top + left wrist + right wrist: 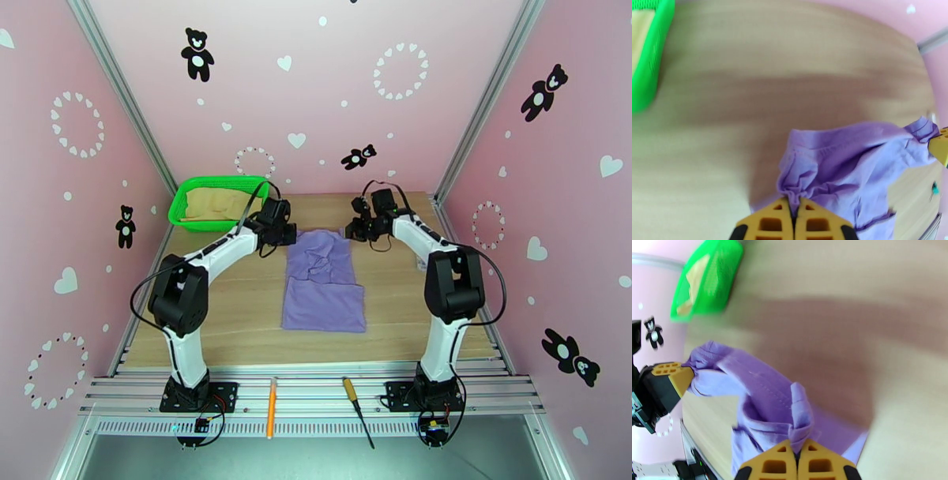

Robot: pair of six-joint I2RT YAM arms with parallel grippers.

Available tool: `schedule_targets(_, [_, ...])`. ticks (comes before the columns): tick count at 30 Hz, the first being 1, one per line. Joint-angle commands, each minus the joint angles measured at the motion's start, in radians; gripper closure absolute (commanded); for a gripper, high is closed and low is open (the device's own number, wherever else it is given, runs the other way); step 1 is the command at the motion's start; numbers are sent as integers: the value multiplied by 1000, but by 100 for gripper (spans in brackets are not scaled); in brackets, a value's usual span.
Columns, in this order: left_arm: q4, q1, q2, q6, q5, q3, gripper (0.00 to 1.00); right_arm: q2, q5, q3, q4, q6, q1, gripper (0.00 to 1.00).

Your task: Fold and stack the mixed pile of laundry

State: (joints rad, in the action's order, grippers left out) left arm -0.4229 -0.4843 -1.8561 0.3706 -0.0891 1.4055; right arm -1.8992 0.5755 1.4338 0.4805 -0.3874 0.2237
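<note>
The lavender-purple shirt (322, 280) lies in the middle of the wooden table, its far edge lifted and bunched. My left gripper (286, 234) is shut on the shirt's far left corner; in the left wrist view the purple cloth (841, 158) gathers between the yellow fingertips (770, 221). My right gripper (353, 230) is shut on the far right corner, with the fabric (770, 402) pinched between its yellow fingertips (821, 463). The tan-beige garment (217, 201) lies inside the green mesh basket (183, 211) at the back left.
An orange pen (271, 406) and a screwdriver (356, 410) lie on the metal rail at the near edge. Pink walls close in the table on three sides. Bare wood shows left and right of the shirt.
</note>
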Motion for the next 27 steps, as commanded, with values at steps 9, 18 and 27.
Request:
schedule_targets(9, [140, -114, 313, 37, 118, -329, 100, 384, -63, -431, -129, 4, 78, 100])
schedule_targets(18, [209, -154, 372, 78, 133, -494, 100, 516, -127, -602, -127, -10, 95, 100])
schedule_targets(27, [230, -288, 411, 135, 227, -561, 100, 644, -136, -719, -121, -39, 114, 100])
